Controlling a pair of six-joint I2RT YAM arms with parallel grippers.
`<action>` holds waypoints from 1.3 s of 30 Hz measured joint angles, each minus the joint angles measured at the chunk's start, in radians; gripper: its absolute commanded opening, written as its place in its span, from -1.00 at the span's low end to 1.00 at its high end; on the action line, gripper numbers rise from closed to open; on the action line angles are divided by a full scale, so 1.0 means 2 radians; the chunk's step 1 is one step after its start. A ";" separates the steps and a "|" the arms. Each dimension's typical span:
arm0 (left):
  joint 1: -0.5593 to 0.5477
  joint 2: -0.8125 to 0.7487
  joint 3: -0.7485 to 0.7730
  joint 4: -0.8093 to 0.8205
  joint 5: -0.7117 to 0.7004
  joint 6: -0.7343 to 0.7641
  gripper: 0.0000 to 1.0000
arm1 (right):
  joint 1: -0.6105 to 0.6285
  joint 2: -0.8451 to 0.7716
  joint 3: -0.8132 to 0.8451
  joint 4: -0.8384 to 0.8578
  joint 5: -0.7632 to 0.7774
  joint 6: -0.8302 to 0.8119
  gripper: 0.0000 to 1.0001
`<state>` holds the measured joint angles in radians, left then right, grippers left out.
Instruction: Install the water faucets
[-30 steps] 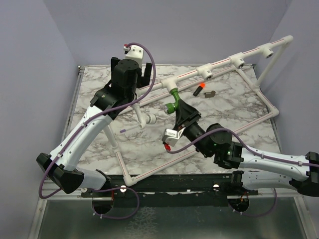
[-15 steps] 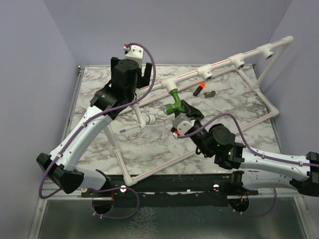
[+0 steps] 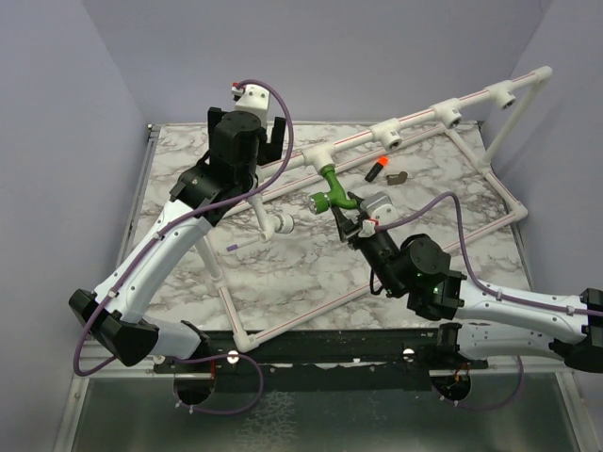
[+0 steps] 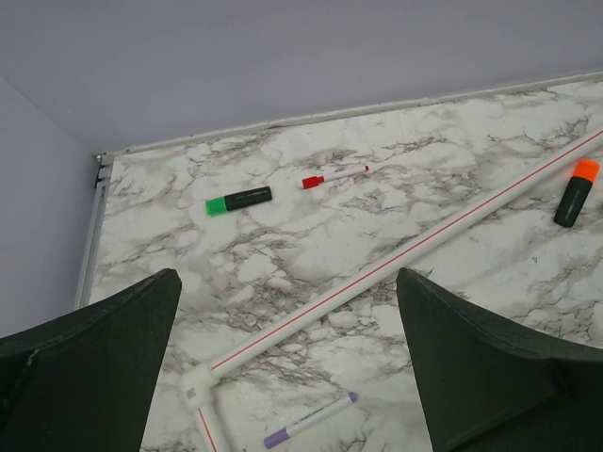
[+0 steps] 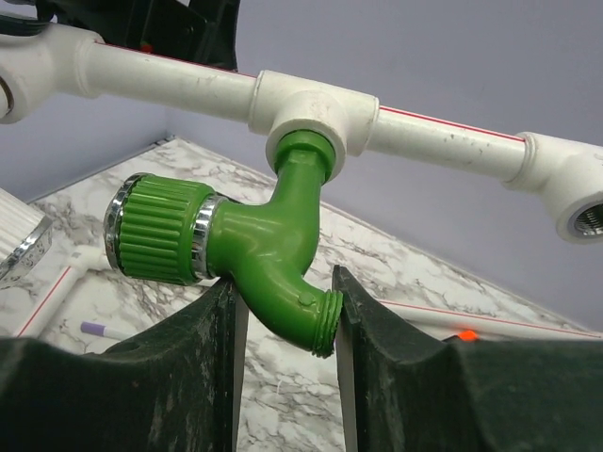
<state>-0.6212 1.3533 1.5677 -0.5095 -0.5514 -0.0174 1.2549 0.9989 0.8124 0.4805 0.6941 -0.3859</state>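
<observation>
Green faucet point(image 5: 273, 235) fills the gap between right fingers point(image 5: 122, 386); white pipe point(image 5: 443, 132) close above.

Marble tabletop point(image 3: 452, 202), lavender walls point(image 3: 377, 47)

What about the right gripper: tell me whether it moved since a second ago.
Yes. The right gripper stayed at the green tap but rolled, its camera swinging toward the orange marker.

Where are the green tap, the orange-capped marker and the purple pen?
green tap point(image 5: 268, 245), right wrist view, on its bent body.
orange-capped marker point(image 4: 572, 200), left wrist view, on its dark barrel.
purple pen point(image 4: 311, 420), left wrist view, on its middle.
</observation>
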 measured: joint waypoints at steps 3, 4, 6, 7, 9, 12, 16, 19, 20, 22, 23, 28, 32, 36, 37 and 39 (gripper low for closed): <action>0.000 0.000 0.000 0.000 0.000 0.000 0.95 | 0.000 -0.003 0.006 -0.018 -0.002 -0.005 -0.32; 0.000 0.000 0.000 0.000 0.000 0.000 0.96 | 0.000 -0.004 0.011 -0.029 -0.002 -0.009 -0.20; 0.000 0.000 0.000 0.000 0.000 0.000 0.96 | 0.000 -0.006 0.020 -0.052 -0.004 -0.019 0.04; 0.000 -0.001 0.000 0.000 0.000 0.000 0.96 | 0.000 -0.007 0.025 -0.066 -0.005 -0.027 0.15; -0.001 -0.001 0.000 -0.001 0.000 0.000 0.96 | 0.001 -0.010 0.039 -0.095 -0.015 -0.047 0.33; 0.000 -0.001 0.000 -0.001 0.000 0.000 0.96 | 0.002 -0.020 0.060 -0.137 -0.026 -0.083 0.51; -0.001 -0.001 0.000 -0.002 0.000 0.000 0.96 | 0.004 -0.033 0.080 -0.166 -0.048 -0.128 0.58; -0.001 -0.001 0.000 -0.003 0.000 0.000 0.96 | 0.006 -0.032 0.108 -0.187 -0.068 -0.164 0.59; -0.001 -0.001 0.000 -0.003 0.000 0.000 0.96 | 0.006 -0.030 0.116 -0.196 -0.073 -0.177 0.59; -0.001 -0.001 0.000 -0.003 0.000 0.000 0.96 | 0.007 -0.021 0.129 -0.214 -0.082 -0.206 0.60; -0.001 -0.001 0.000 -0.003 0.000 0.000 0.96 | 0.007 -0.016 0.133 -0.222 -0.085 -0.222 0.59; 0.001 -0.001 0.000 -0.001 -0.002 0.001 0.96 | 0.007 0.002 0.140 -0.266 -0.089 -0.306 0.60; -0.002 -0.002 0.000 -0.003 -0.002 0.002 0.96 | 0.008 0.014 0.138 -0.288 -0.097 -0.369 0.60; -0.002 -0.002 0.000 -0.003 -0.002 0.002 0.96 | 0.008 0.015 0.129 -0.286 -0.098 -0.410 0.59; -0.002 -0.002 0.000 -0.003 -0.002 0.002 0.96 | 0.008 0.015 0.123 -0.279 -0.097 -0.420 0.58; -0.002 -0.002 0.000 -0.003 -0.002 0.002 0.96 | 0.008 0.015 0.111 -0.262 -0.097 -0.439 0.56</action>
<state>-0.6243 1.3502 1.5677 -0.5156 -0.5556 -0.0135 1.2705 1.0286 1.0340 -0.0437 0.5011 -1.2644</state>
